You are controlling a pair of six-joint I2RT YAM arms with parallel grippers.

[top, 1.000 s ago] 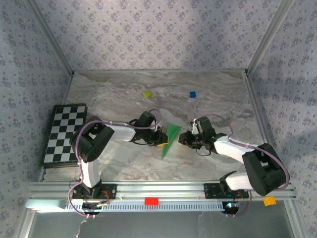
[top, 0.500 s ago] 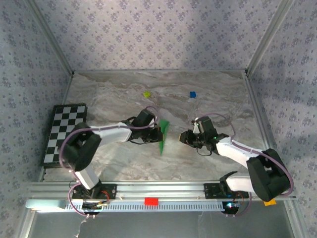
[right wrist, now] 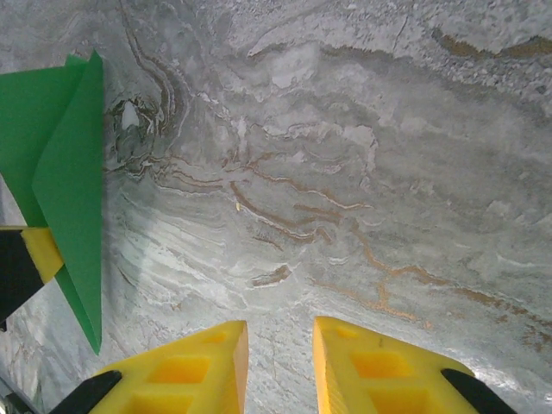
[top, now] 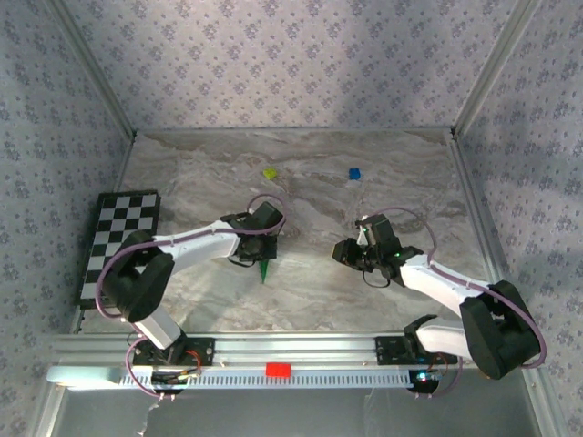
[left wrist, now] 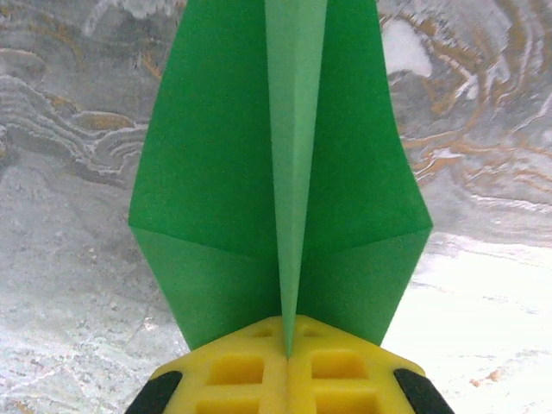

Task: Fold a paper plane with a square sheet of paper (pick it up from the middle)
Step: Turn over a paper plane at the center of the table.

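Your left gripper (left wrist: 287, 349) has just clamped shut on the paper plane (left wrist: 285, 172), which juts straight ahead of it. The plane is now well clear of your right gripper (right wrist: 279, 349), whose jaws are slightly apart and empty over the bench (right wrist: 362, 172). The folding appears nearly complete.

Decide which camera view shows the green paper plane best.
Left wrist: the paper plane spreads wide, its centre crease and both wings plain, pinched in the left gripper. Top external gives a thin green sliver; right wrist, a part at its left edge.

Bright green folded paper plane (left wrist: 207, 190), sharp lengthwise centre crease
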